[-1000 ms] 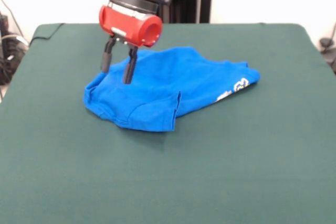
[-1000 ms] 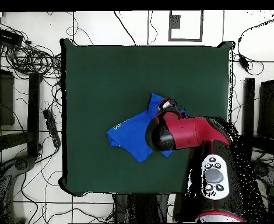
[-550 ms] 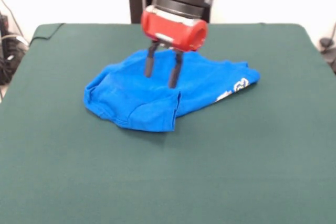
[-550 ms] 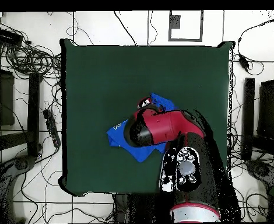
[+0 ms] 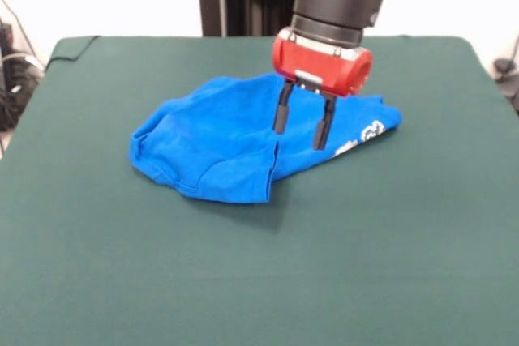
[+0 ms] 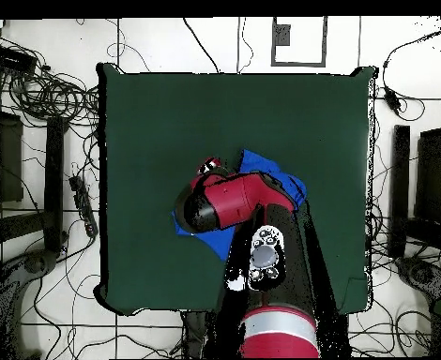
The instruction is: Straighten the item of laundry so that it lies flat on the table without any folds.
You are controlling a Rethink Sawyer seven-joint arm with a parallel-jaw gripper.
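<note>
Green felt covered the table from edge to edge. Left of centre in the front view, the item of laundry, a bright blue T-shirt, lay bunched and folded over on itself, its printed emblem showing only at the right tip. Over that right part hung the gripper, its two dark fingers spread apart and holding nothing, their tips well above the cloth.
</note>
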